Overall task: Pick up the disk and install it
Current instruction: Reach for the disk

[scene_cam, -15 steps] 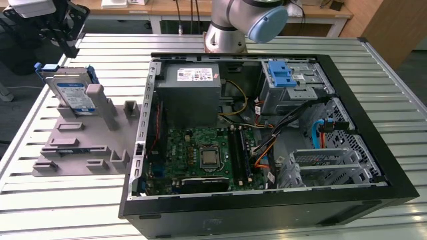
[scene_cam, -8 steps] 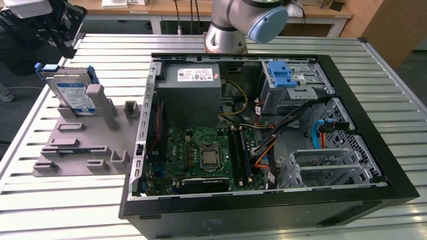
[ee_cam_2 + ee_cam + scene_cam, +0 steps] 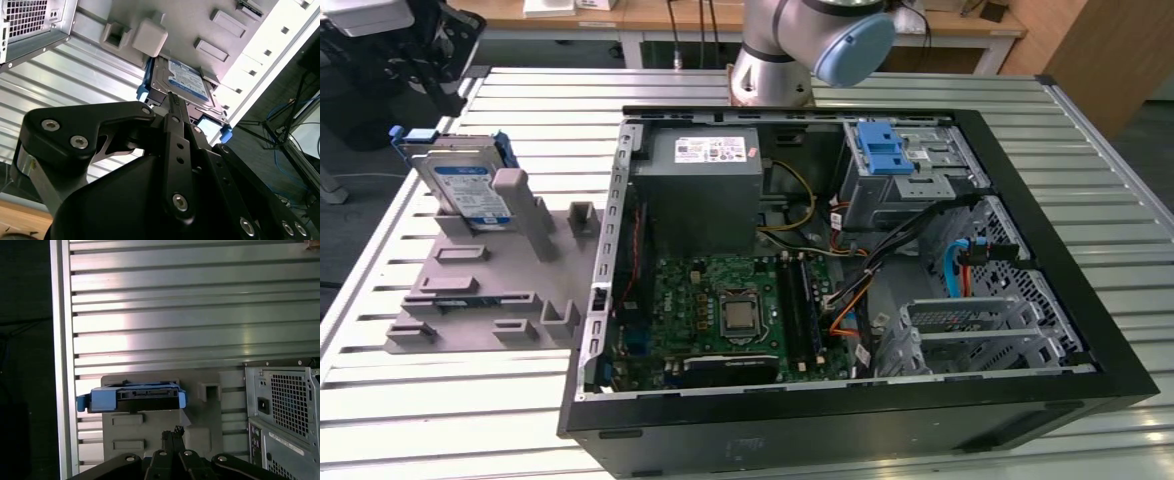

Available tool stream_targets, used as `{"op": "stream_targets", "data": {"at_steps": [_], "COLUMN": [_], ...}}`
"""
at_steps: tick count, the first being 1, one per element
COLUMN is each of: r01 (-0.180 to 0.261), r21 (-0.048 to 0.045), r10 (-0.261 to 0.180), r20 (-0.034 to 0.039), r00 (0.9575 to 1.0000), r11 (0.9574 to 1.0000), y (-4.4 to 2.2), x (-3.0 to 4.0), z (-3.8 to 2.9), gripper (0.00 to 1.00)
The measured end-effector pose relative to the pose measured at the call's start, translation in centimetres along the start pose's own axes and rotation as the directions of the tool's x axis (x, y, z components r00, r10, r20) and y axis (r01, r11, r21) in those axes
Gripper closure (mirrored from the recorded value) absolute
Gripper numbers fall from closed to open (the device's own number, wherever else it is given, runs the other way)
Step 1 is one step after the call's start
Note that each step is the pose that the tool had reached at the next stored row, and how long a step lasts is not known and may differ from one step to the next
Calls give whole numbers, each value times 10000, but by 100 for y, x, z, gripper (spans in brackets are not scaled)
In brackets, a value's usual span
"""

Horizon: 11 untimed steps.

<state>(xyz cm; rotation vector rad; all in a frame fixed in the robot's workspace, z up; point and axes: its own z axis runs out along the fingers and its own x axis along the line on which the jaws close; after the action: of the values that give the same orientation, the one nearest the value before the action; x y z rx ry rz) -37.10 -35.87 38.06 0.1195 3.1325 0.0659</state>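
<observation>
On a slatted aluminium table point(image 3: 1107, 190) that takes up most of the exterior view, with pale wooden desks point(image 3: 654, 12) along the room's far side and dark floor beyond the table's edge on the exterior view's left, an open black computer case point(image 3: 854, 430) lies on its side across the middle and the exterior view's right of the surface. The arm point(image 3: 801, 50), grey with a light blue joint cap, rises at the table's far edge just behind the case. Inside the case, a grey power-supply box point(image 3: 700, 200) sits at the far end, a green motherboard point(image 3: 720, 300) fills the near half beside it, and a metal drive cage with a ribbed blue latch point(image 3: 887, 150) occupies the far corner on the exterior view's right. A flat grey fixture plate point(image 3: 467, 300) with raised blocks lies between the case and the table's edge on the exterior view's left. The disk point(image 3: 467, 185) stands at that plate's far end, tilted back with its white-and-blue label facing up, leaning on a grey post point(image 3: 511, 190) and framed by its blue bracket. Nothing touches it there. In both wrist views the gripper point(image 3: 172, 432) point(image 3: 172, 100) points toward the disk point(image 3: 185, 80) point(image 3: 132, 395) from a distance. Its dark fingers are drawn together and there is nothing between them.
</observation>
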Motion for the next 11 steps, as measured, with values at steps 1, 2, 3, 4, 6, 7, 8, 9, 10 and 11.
{"op": "stream_targets", "data": {"at_steps": [1,2,3,4,6,7,8,9,10,11], "r01": [0,0,0,1,0,1,0,1,1,1], "r21": [0,0,1,1,0,0,0,0,0,0], "r10": [0,0,0,-1,0,-1,0,-1,-1,-1], "r20": [0,0,0,0,0,0,0,0,0,1], "r00": [10000,10000,10000,10000,10000,10000,10000,10000,10000,10000], "r11": [10000,10000,10000,10000,10000,10000,10000,10000,10000,10000], "y": [2,3,5,6,8,9,11,12,14,17], "x": [12,23,32,41,59,68,76,85,92,99], "z": [1,2,3,5,7,8,9,10,11,13], "gripper": [89,89,89,89,89,89,89,89,89,89]}}
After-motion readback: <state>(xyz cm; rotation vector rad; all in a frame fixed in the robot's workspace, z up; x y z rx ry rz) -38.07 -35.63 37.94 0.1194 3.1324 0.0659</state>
